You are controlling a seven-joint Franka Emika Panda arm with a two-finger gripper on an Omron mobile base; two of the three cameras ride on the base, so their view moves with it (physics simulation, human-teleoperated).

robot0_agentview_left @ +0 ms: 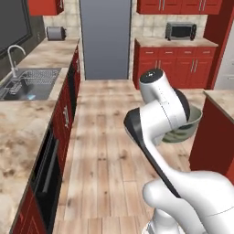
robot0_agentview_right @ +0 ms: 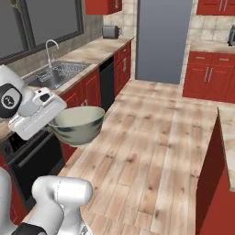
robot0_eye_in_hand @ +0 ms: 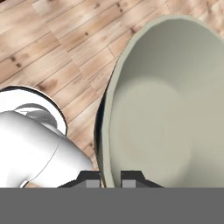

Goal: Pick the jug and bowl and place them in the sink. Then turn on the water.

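Gripper clamped on round grey-green ceramic bowl's rim, apparently thinly, over wooden floor; could slip swinging toward far-left sink.

Open wooden floor between counter and island; aisle unobstructed.

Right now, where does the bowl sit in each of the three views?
Left base view: the bowl shows right of centre, partly behind the arm.
Right base view: left of centre, carried over the floor.
Hand view: right side, its rim clamped between the gripper fingertips.
Shared landmark: the plank floor.
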